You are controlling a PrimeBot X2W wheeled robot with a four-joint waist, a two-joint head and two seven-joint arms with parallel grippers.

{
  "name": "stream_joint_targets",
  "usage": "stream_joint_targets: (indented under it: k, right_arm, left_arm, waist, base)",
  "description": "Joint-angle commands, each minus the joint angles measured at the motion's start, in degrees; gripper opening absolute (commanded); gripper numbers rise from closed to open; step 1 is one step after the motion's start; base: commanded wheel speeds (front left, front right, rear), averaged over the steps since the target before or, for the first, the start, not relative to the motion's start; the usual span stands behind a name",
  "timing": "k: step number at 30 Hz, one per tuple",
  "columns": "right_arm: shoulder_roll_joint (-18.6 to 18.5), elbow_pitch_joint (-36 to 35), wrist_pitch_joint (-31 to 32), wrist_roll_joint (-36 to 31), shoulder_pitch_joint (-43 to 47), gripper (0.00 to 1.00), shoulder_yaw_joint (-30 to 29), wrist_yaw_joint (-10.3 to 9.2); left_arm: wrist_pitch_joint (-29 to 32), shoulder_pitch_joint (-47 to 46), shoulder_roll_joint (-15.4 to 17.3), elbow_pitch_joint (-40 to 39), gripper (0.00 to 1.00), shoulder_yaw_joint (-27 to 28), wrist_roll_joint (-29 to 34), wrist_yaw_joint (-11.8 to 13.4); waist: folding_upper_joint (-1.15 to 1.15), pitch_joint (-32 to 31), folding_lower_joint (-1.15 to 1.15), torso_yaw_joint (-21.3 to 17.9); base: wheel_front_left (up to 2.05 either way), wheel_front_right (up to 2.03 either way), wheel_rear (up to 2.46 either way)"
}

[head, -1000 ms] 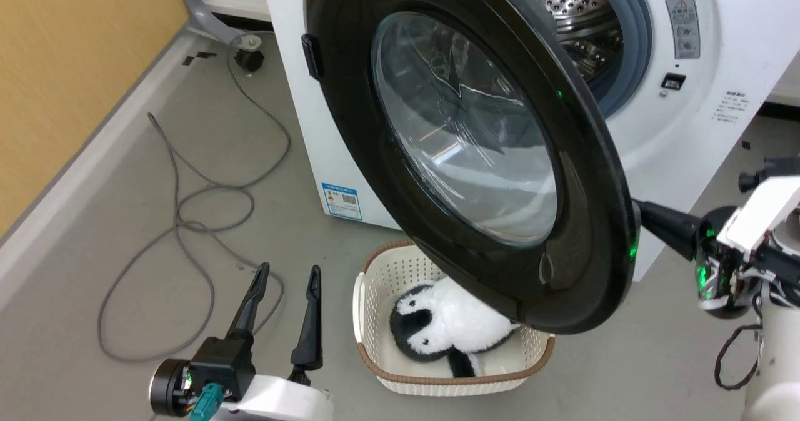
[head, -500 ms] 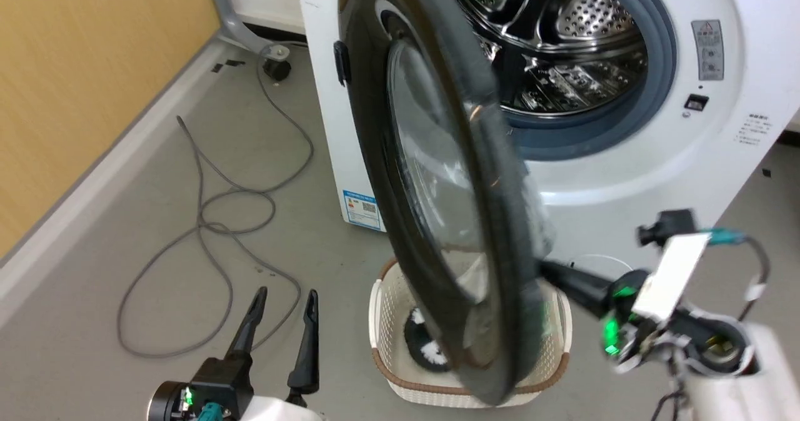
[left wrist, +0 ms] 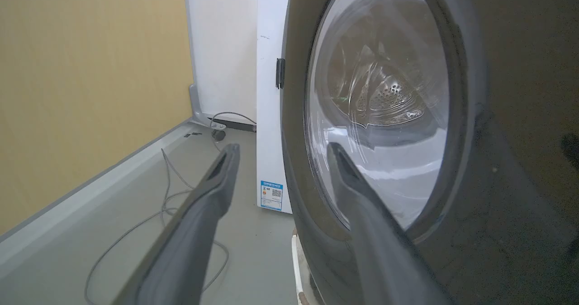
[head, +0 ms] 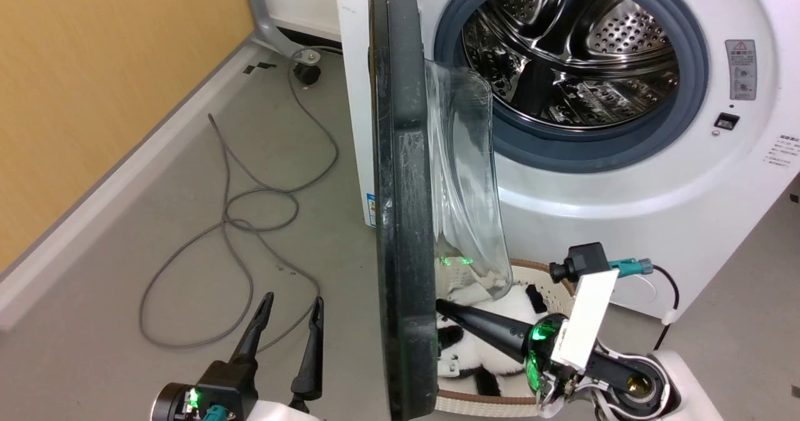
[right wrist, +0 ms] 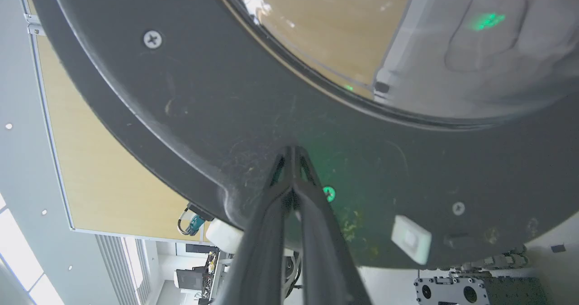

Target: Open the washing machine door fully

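Head view: the washing machine door (head: 403, 221) stands edge-on, hinged at the left of the washing machine (head: 625, 221) and swung out about square to its front, glass bowl bulging right toward the bare steel drum (head: 575, 52). The right gripper (head: 440, 305) reaches in from the near right, tip against the door's inner face low down; likely a push, not a grab, since the flat panel offers no hold there. The left gripper (head: 287, 327) hangs at near left, clear of the door. A wicker basket (head: 544, 268) with a black-and-white plush toy (head: 494, 346) sits under the door's sweep. Left wrist view: left gripper (left wrist: 282, 146) fingers spread wide, empty, the glossy outer face just right of them. Right wrist view: right gripper (right wrist: 293, 153) fingers pressed together, nothing pinched, tip touching matte black plastic below the glass. Grey smooth floor, loose grey cable (head: 250, 208) at left, wood-toned wall (head: 94, 96) beyond. Door judged roughly halfway; more leftward swing needed.
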Motion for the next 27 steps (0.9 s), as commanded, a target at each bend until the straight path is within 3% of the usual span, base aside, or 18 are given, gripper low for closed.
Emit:
stream_joint_targets:
  k: [1, 8, 14, 20, 24, 27]
  right_arm:
    - [0.2, -0.1, -0.6, 0.1, 0.1, 0.00, 0.7, 0.06]
    - [-0.1, -0.6, -3.4, -1.4, -0.5, 0.00, 0.4, 0.06]
    - [-3.5, -6.1, -10.3, -8.5, -0.8, 0.00, -1.7, 0.06]
    - [-13.9, -14.9, -26.8, -29.1, -0.8, 0.00, 1.2, 0.06]
    - [-19.0, -15.3, -38.5, -40.6, 1.0, 0.00, 2.1, 0.06]
    - [-20.7, -13.9, -45.8, -48.8, 2.5, 0.00, 0.7, 0.06]
  left_arm:
    - [-0.3, 0.8, 0.1, 0.2, 1.00, 0.3, 0.3, -0.4]
    - [-0.3, 0.9, 0.1, 0.1, 1.00, 1.0, -0.1, -0.1]
    - [-0.3, 1.4, 0.1, -0.3, 1.00, 2.2, -0.6, 0.5]
    - [-0.3, 0.3, 0.5, -0.7, 1.00, 4.5, 0.3, -0.9]
    - [-0.3, 0.4, 0.6, -0.7, 1.00, 5.9, 0.7, -1.5]
    - [-0.3, 0.8, 0.6, -0.9, 1.00, 6.6, 0.8, -1.8]
  waist:
    - [0.00, 0.0, 0.00, 0.2]
    - [0.00, -0.3, 0.00, -0.3]
    - [0.00, -0.7, 0.00, -3.4]
    - [0.00, -0.5, 0.00, -6.7]
    - [0.00, -0.6, 0.00, -8.8]
    - [0.00, -0.4, 0.00, -10.3]
  base:
    - [0.00, 0.00, 0.00]
    - [0.00, 0.00, 0.00]
    - [0.00, 0.00, 0.00]
    - [0.00, 0.00, 0.00]
    - [0.00, 0.00, 0.00]
    - [0.00, 0.00, 0.00]
